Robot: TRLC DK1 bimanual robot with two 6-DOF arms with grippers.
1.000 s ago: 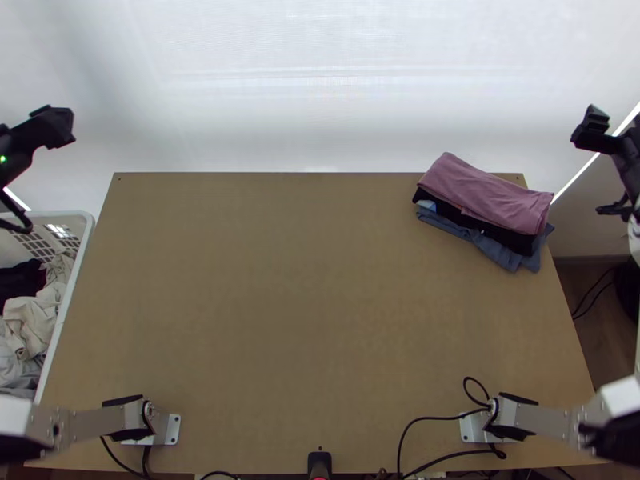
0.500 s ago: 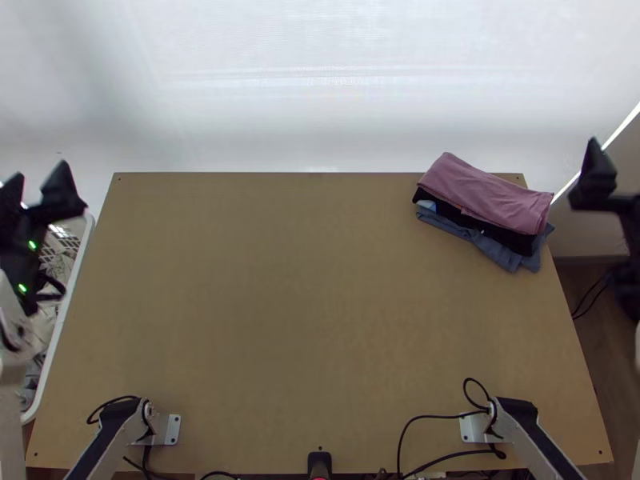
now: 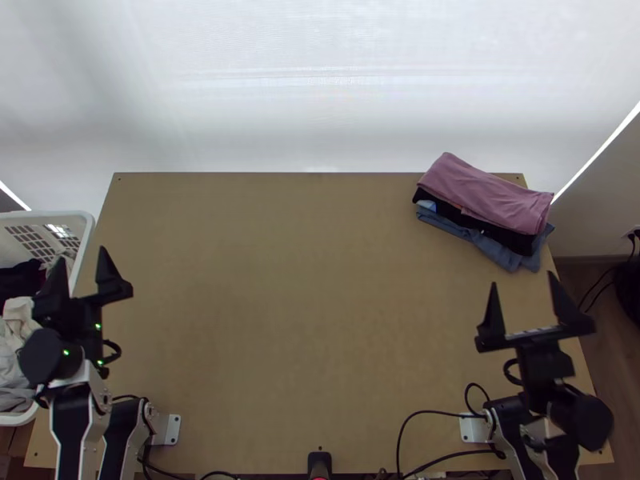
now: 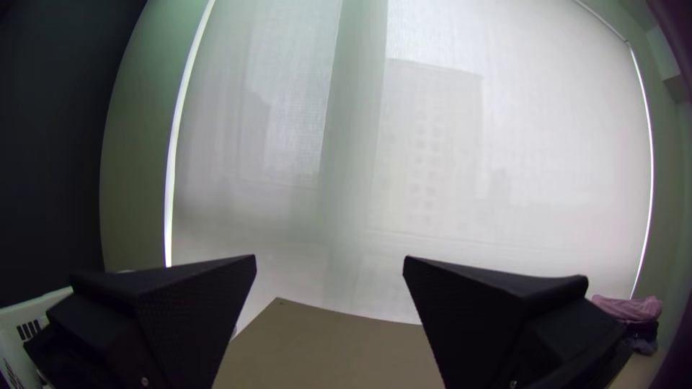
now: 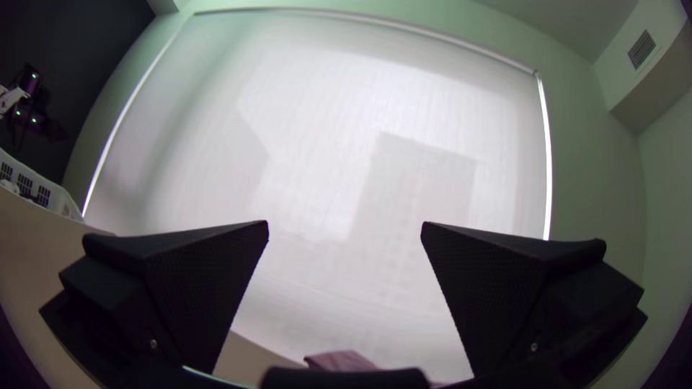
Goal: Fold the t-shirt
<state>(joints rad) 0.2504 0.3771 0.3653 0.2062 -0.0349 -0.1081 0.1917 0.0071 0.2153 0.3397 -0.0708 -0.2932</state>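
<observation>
T-shirt can't be picked out for sure: garments lie folded in a stack at the far right corner of the table (image 3: 304, 304) and loose in a white basket (image 3: 83, 226) off its left edge. Left tool (image 3: 82, 256): two black fingers (image 4: 194, 310) set wide apart, raised around the table's left edge and the basket's rim. Right tool (image 3: 522, 279): its fingers also stand wide apart, up above the right part of the table, on the near side of the stack. Stack, top down: mauve garment (image 3: 488, 192) folded flat, black garment (image 3: 468, 216), blue garment (image 3: 512, 258) sticking out at the near side. Whole stack sits at a slant. Basket has dark cloth (image 3: 20, 278) and cream cloth (image 3: 18, 314) bunched up in it. Black cable (image 3: 424, 418) curves over the near part of the table, toward the right arm's base bracket (image 3: 473, 428). Pale blind (image 3: 320, 80) hangs past the far edge
</observation>
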